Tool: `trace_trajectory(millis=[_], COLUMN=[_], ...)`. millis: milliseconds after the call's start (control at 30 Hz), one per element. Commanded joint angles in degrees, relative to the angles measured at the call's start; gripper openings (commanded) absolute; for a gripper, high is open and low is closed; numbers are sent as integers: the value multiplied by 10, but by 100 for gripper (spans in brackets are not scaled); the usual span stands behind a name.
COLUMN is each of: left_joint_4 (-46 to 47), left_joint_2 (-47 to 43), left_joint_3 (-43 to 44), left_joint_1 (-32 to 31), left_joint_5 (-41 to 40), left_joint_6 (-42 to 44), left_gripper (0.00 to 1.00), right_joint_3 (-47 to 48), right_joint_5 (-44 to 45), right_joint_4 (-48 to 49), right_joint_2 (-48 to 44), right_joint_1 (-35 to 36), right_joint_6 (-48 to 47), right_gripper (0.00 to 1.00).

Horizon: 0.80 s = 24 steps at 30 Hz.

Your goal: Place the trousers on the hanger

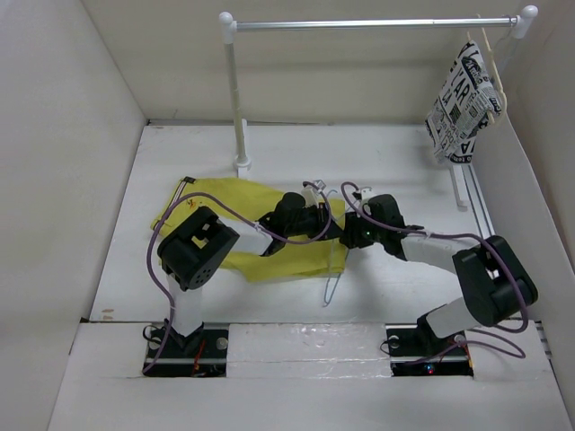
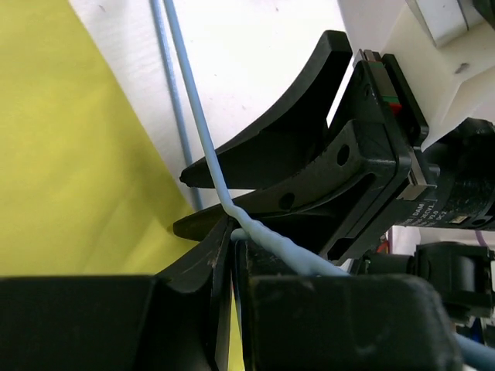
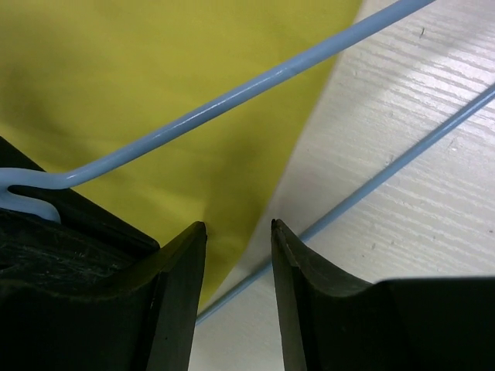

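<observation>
Two pincers meet at the right edge of the trousers (image 1: 220,197), which lie flat on the table (image 1: 404,171), left of centre; the hanger (image 3: 232,97) sits at that same edge, partly over the yellow cloth, one thin wire trailing toward the near side; our left gripper (image 2: 232,236) is pinched together on the hanger, at the twisted neck by the look of it; our right gripper (image 3: 238,228) stands with its jaws apart, holding nothing, the trouser edge and the hanger's lower wire lying just beyond the gap; we reckon the cloth has yet to go over the bar. Risks from here: the wire is thin and slick, so it may swivel in the left pinch if the right side tugs; the right jaws could close on wire and cloth together, or on a single layer only, and drag the trousers askew; both pincers are very close, so a careless move could knock them together.
</observation>
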Motion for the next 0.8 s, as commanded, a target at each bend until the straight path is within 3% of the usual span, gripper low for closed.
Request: trace_trajectory(millis=[0,100,133,167,233,367,533,767], left_joint_4=[-33,-47,-49,-51,-63,-74,-102,-145], left_joint_2=[-7,-8,-9,-10,-12,-21,-42,-69], left_joint_3=[-9,-8,-7,-8,-8,-15,-28,-45], left_joint_1=[-6,-11,-11,-11,-11,2,31,62], left_joint_5=[-46,-67,-72,-75,-89,-101,-128,-156], left_joint_6=[17,15,15,16,20,28,55,92], left_gripper=[0,0,0,0,0,0,0,0], right_joint_3=[-3,-14,-17,-18,-24,-34,-22,-21], right_joint_5=[-18,-34,-37,-44,-47,-48,-58,-71], right_joint_4=[72,96,100,103,106,85,-23,-143], right_joint_2=[15,32,34,33,17,-61,-181,-266], right_joint_1=[16,16,16,16,16,-13,-59,-145], right_joint_6=[17,31,38,39,46,46,27,-22], right_gripper=[46,44,35,12,0,0,0,0])
